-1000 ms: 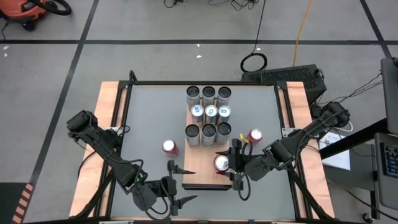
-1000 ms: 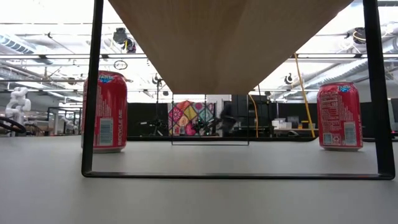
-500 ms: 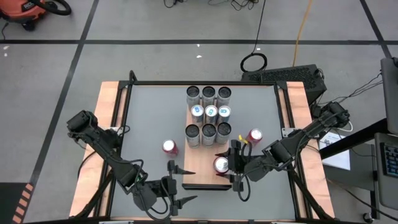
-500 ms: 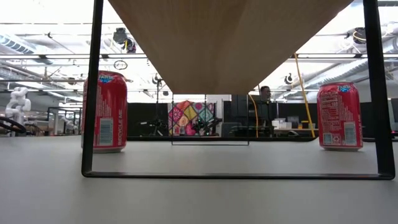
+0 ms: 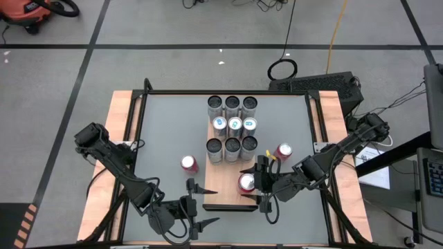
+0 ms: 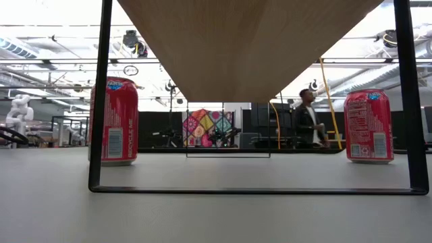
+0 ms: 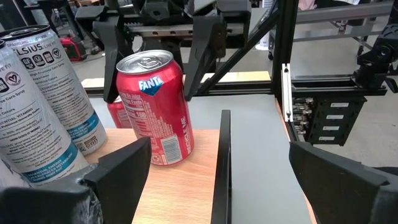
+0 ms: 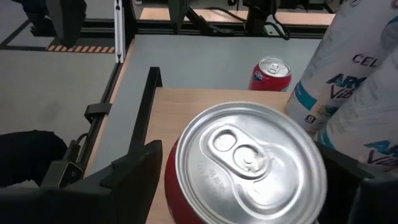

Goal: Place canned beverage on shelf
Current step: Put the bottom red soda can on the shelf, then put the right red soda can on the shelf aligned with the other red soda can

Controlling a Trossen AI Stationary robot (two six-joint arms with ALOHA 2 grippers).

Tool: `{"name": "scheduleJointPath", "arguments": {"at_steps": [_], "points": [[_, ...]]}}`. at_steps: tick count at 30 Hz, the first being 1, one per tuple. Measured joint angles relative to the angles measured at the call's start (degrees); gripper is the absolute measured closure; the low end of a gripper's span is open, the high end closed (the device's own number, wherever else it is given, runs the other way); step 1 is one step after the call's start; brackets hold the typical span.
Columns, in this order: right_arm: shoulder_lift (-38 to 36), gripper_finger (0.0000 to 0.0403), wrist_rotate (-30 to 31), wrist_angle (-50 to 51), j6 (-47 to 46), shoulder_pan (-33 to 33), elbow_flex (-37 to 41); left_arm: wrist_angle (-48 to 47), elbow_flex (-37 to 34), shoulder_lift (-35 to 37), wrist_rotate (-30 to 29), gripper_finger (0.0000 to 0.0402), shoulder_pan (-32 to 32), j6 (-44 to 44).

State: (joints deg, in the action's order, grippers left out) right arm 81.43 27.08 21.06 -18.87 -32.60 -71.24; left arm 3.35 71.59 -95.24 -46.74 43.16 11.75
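Right end effector (image 5: 251, 186) straddles a red aluminium Fanta can (image 5: 246, 182) standing on the light-brown wood-grain shelf board (image 5: 225, 187).

From above, its fingers sit either side of the can at the shelf's near right part, spread wider than the can; nine tall grey-and-white slim cans (image 5: 232, 129) fill the far part in three rows. Two more red cans stand on the grey surface (image 5: 166, 138), one left of the shelf (image 5: 189, 164), one right (image 5: 284, 151). Left end effector (image 5: 197, 205) waits spread wide at the shelf's near left corner. Low view: both floor cans (image 6: 121, 121) (image 6: 368, 125) show under the board (image 6: 236, 40); a person (image 6: 307, 125) stands in the room behind. Left wrist: the Fanta can (image 7: 155, 106) rests upright on the board. Right wrist: its silver top (image 8: 249, 158) lies between the dark fingers (image 8: 134, 171), not visibly touched.
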Motion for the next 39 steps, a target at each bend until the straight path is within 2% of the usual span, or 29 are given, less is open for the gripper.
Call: {"name": "scheduleJointPath", "arguments": {"at_steps": [14, 20, 22, 25, 30, 34, 39], "points": [[-6.7, 0.0092, -0.2, -1.5, 0.4, -1.9, 0.0, -0.1, 0.0, 0.0, 0.0, 0.0022, 0.0, 0.0], [-11.0, 0.0092, 0.2, 4.4, 2.3, -6.2, 0.0, -1.2, 0.0, 0.0, 0.0, 0.0022, 0.1, 0.0], [-11.7, 0.0092, 3.1, 9.2, 0.9, -7.5, 0.0, -1.3, 0.0, 0.0, 0.0, 0.0022, -0.1, 0.0], [-12.1, 0.0095, 10.8, 18.0, -3.5, -9.0, 0.0, -1.4, 0.0, 0.0, 0.0, 0.0022, -0.6, 0.0], [-11.6, 0.01, 21.3, 33.1, -15.7, -10.2, 0.0, -1.4, 0.0, 0.0, 0.1, 0.0022, -1.8, 0.0], [-11.0, 0.0098, 24.7, 42.2, -25.0, -10.3, 1.5, -1.5, 0.0, 0.0, 2.2, 0.0022, -2.9, 0.0], [-12.9, 0.0085, 25.3, 42.8, -32.3, -10.2, 9.1, -2.1, 0.0, 0.0, 3.3, 0.0022, -4.0, 0.0]]}}
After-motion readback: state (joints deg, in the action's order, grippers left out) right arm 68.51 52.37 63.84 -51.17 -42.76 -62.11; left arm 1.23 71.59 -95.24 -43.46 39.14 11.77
